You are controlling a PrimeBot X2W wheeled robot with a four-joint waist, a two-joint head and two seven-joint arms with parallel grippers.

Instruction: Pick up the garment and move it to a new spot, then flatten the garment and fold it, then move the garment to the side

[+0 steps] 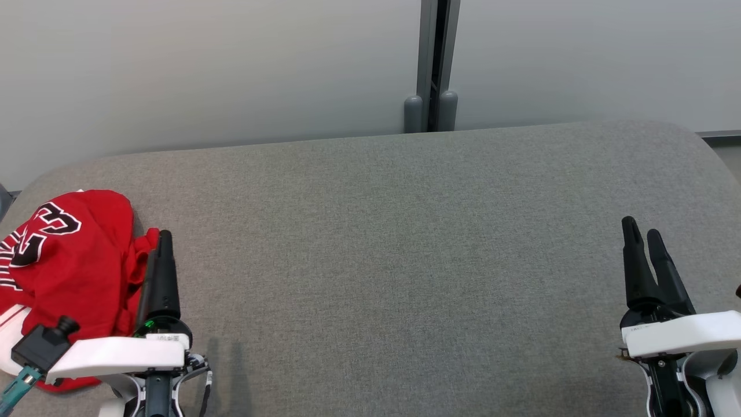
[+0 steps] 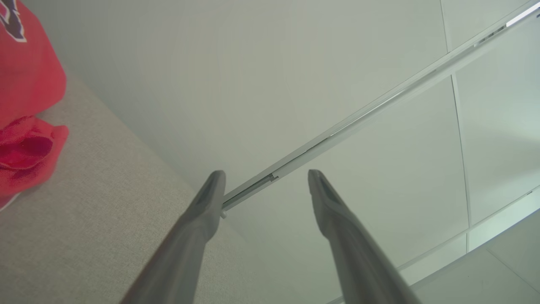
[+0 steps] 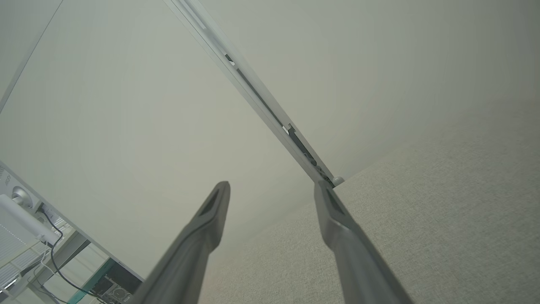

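Observation:
A crumpled red garment with black-and-white lettering lies at the near left corner of the grey table. In the left wrist view the garment fills the upper left corner. My left gripper hovers just right of the garment's edge, fingers pointing away from me, open with nothing between them. My right gripper stands far off at the near right of the table. It is open and empty, as the right wrist view confirms.
A pale wall runs behind the table, split by a dark vertical post. The table's far edge curves down at both ends. Equipment with cables shows beyond the table's left side.

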